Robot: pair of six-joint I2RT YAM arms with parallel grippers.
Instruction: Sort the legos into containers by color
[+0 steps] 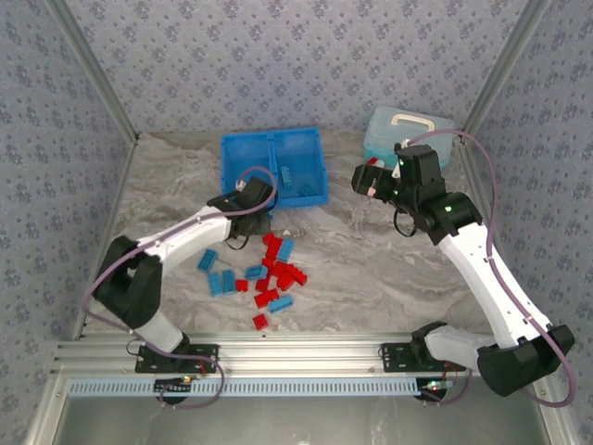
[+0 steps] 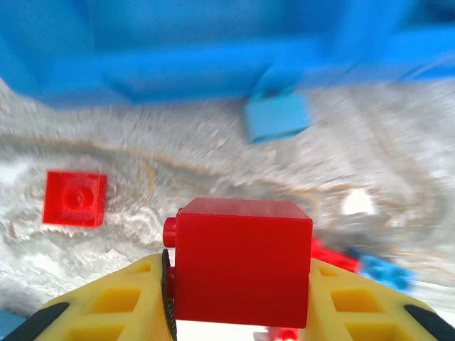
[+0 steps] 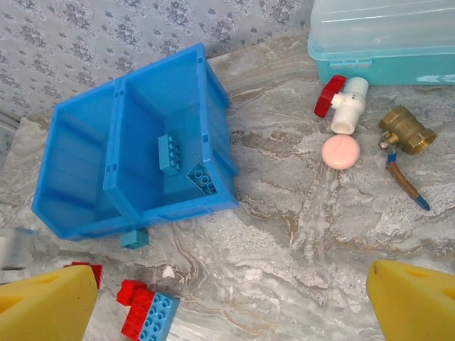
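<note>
The left pincer (image 2: 240, 273) is clamping a red lego (image 2: 242, 241) between its yellow fingers (image 2: 114, 305), which are pressing on its two sides. The brick's studs are pointing to the pincer's left. Straight ahead of this pincer, the blue tray (image 2: 178, 71) is stretching across the view. A small light blue lego (image 2: 277, 117) is lying on the tabletop (image 2: 178, 156) just before the tray's near wall. To the pincer's front left, another red lego (image 2: 75, 199) is sitting flat, apart from the held one. Behind the pincer and to its right, the loose legos (image 1: 273, 273), red and light blue, are lying scattered.

The right pincer (image 3: 227, 305) is hanging wide open above the tabletop, gripping nothing. Ahead and to its left, the tray is holding two light blue bricks (image 3: 169, 153) in its right compartment. Ahead and to its right, a pale case (image 3: 384, 35) is standing. A red-handled valve (image 3: 341, 103), a pink disc (image 3: 341, 151) and a brass fitting (image 3: 407, 130) are lying nearer the pincer than the case.
</note>
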